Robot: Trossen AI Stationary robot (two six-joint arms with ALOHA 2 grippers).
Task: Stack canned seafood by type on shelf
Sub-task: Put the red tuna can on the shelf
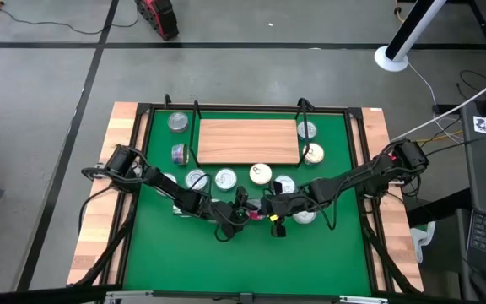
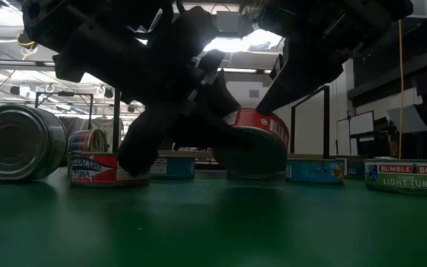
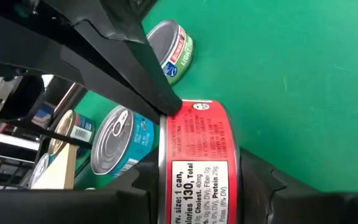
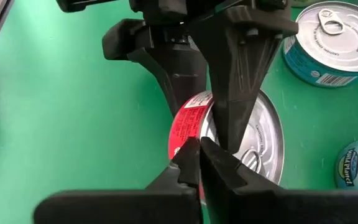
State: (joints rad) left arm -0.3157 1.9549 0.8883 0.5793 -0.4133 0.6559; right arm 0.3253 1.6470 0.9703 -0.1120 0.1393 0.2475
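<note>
From above, we see both arms meeting at lower centre of the green mat (image 1: pixel 226 245), below the wooden shelf (image 1: pixel 248 141), which lies bare at upper centre; tins (image 1: pixel 261 174) sit scattered around it.

At table height, a red-labelled tin (image 2: pixel 256 141) sits tilted at centre, dark fingers on both sides.

Past the left wrist, the left gripper (image 3: pixel 194 177) clasps that red tin across its sides.

Past the right wrist, the right gripper (image 4: pixel 199 163) has its fingers pinched together at the tin's rim; we cannot tell whether they hold it.
</note>
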